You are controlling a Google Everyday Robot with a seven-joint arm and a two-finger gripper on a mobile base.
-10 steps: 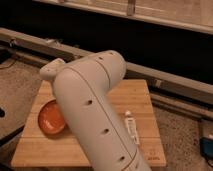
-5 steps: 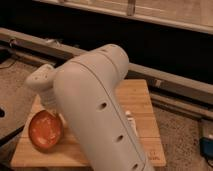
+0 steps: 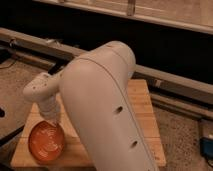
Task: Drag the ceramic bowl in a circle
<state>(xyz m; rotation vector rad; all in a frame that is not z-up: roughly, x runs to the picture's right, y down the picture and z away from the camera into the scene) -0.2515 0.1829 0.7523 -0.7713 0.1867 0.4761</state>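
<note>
The robot's arm (image 3: 102, 110) fills most of what I can see from here: a thick white shell that rises from the near right, bends at a rounded elbow high over the counter, and then slopes down to the left into a narrower wrist section. A few small dark holes dot its side.

Under it is the wooden counter (image 3: 145, 112), a pale slab of planks with its far right corner showing past the arm and its near edge running along the bottom. The arm hides the whole middle of it. Speckled floor (image 3: 20, 80) lies off its left edge, and a long grey rail (image 3: 175, 82) runs behind its far edge in front of a dark recess.

The ceramic bowl (image 3: 46, 143) hangs tilted above the counter close to the near left corner, just in from the left edge. It is orange-red, with pale swirls visible inside.

The tool (image 3: 51, 121) hangs from the wrist straight down over the bowl's far rim and appears to meet it there. It is seen from above and behind, so I cannot tell whether it is clenched on the rim or released.

At the far right, beyond the counter's right edge, a small blue object (image 3: 207, 146) rests on the floor.
</note>
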